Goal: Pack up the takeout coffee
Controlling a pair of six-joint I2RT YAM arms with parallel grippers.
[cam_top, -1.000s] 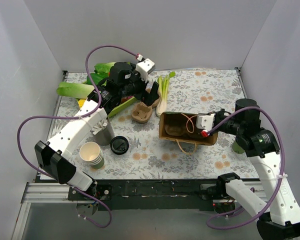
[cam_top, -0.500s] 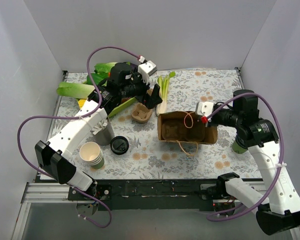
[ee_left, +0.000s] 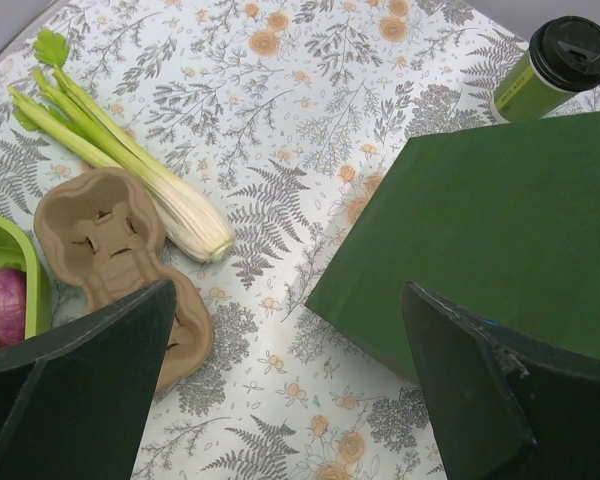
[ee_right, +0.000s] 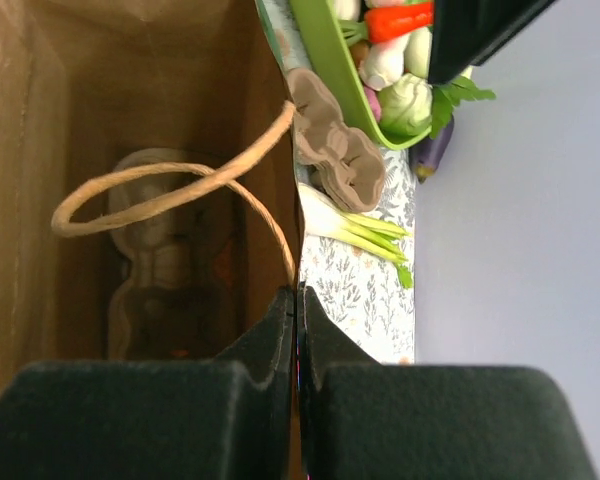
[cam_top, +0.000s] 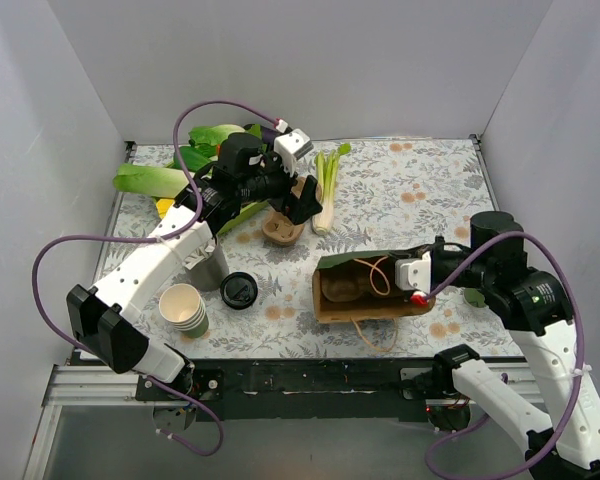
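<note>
The takeout coffee (ee_left: pixel 555 65), a dark green cup with a black lid, stands upright on the mat beyond the bag; in the top view only a green sliver (cam_top: pixel 473 297) shows behind my right arm. The paper bag (cam_top: pixel 342 262), green outside and brown inside, leans with its mouth up. My right gripper (cam_top: pixel 418 278) (ee_right: pixel 297 300) is shut on the bag's rim (ee_right: pixel 280 150), next to the twine handle (ee_right: pixel 170 190). A cardboard cup carrier (ee_right: pixel 165 270) lies inside the bag. My left gripper (cam_top: pixel 305 200) (ee_left: pixel 280 400) hangs open above the mat, between a second carrier and the bag's green side (ee_left: pixel 500 230).
A second cup carrier (cam_top: pixel 283 226) (ee_left: pixel 120 260) and celery (cam_top: pixel 325 190) (ee_left: pixel 130 165) lie left of the bag. A loose black lid (cam_top: pixel 239 290), a stack of green cups (cam_top: pixel 183 308) and a grey cup (cam_top: pixel 210 265) stand front left. A green vegetable tray (ee_left: pixel 10 270) sits back left.
My right gripper has pulled the bag toward the near edge and tipped it a little, so a strip of its green side now shows along the far edge. The left arm has hardly moved.
</note>
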